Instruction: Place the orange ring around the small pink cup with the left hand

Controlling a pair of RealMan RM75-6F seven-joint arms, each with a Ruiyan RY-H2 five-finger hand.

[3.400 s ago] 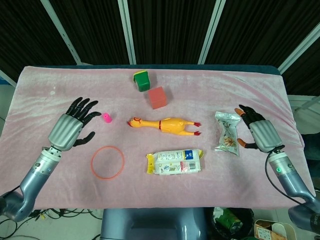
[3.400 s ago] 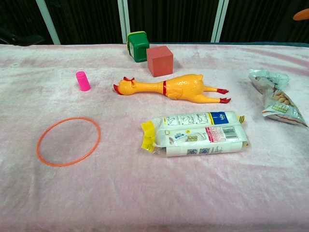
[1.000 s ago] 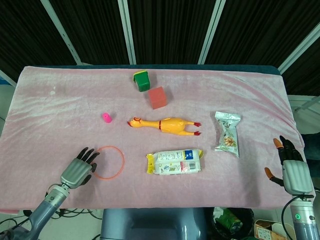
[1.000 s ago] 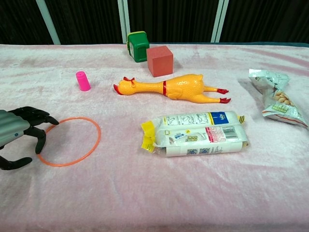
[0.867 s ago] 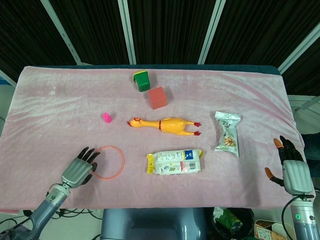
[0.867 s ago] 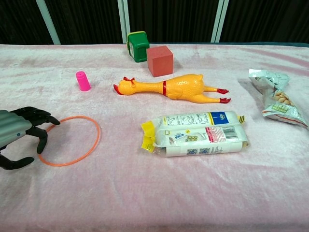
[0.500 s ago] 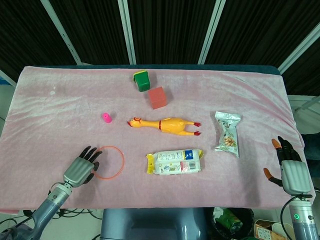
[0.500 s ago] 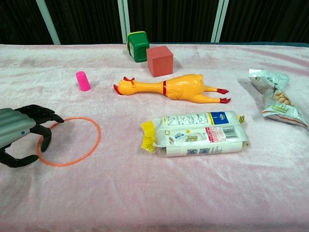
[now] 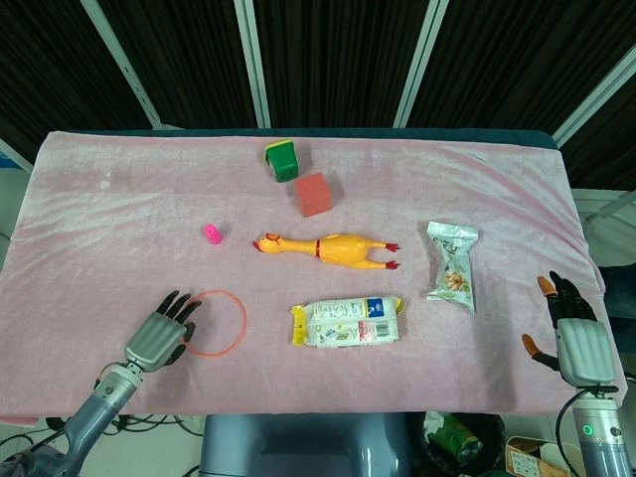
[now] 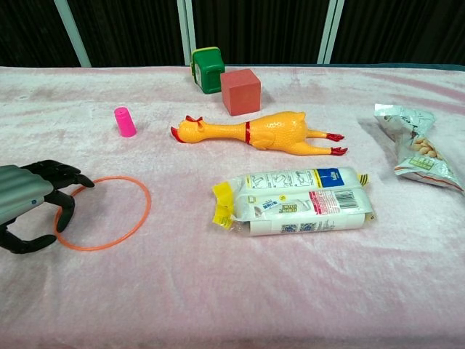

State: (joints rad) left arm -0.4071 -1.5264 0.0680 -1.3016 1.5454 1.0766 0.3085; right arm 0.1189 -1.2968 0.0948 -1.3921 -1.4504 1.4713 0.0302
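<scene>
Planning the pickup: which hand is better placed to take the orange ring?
Left. The left hand sits at the orange ring's rim; the right hand waits at the right table edge.

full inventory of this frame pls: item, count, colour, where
orange ring: 1, orange, flat on the cloth, front left
small pink cup: 1, pink, upright, behind the ring
rubber chicken: 1, yellow with red trim, lying mid-table
red block: 1, red, behind the chicken
green block: 1, green with a yellow edge, left of the red block
wipes pack: 1, white with yellow ends, front centre
snack bag: 1, silver-green, right side
tablecloth: 1, pink, covers the table
left robot hand: 1, grey and black, fingers over the ring's left edge
right robot hand: 1, grey and black, fingers apart, at the right table edge
</scene>
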